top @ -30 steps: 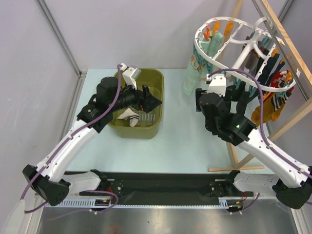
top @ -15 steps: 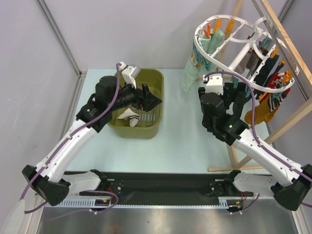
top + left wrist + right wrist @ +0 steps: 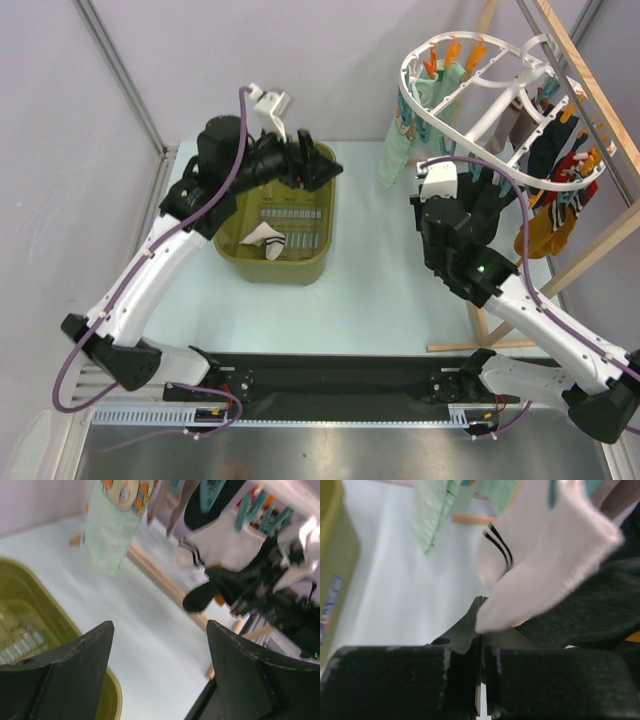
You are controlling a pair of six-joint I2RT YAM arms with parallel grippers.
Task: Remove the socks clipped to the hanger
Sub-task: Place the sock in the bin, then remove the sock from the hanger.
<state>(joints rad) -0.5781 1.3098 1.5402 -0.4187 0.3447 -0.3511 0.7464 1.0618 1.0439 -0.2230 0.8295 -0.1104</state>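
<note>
Where the right tool (image 3: 481, 635) clamps, its tips pinch the white sock (image 3: 545, 565).

Overhead, bright even light falls softly: the pale table (image 3: 380, 290) shows only faint shadows beside the olive tub (image 3: 280, 273), and the metal strip (image 3: 350, 455) at the near edge carries a dull sheen. From the left wrist all is smeared, worst among the teal pegs (image 3: 260, 512) at the right; only the fingers (image 3: 65, 675) of the left gripper (image 3: 160, 650) are fairly crisp dark shapes. From the right wrist the white sock (image 3: 545, 570) sits near, unfocused and almost washed out, above the black featureless fingers (image 3: 395, 680) of the right gripper (image 3: 481, 630)
</note>
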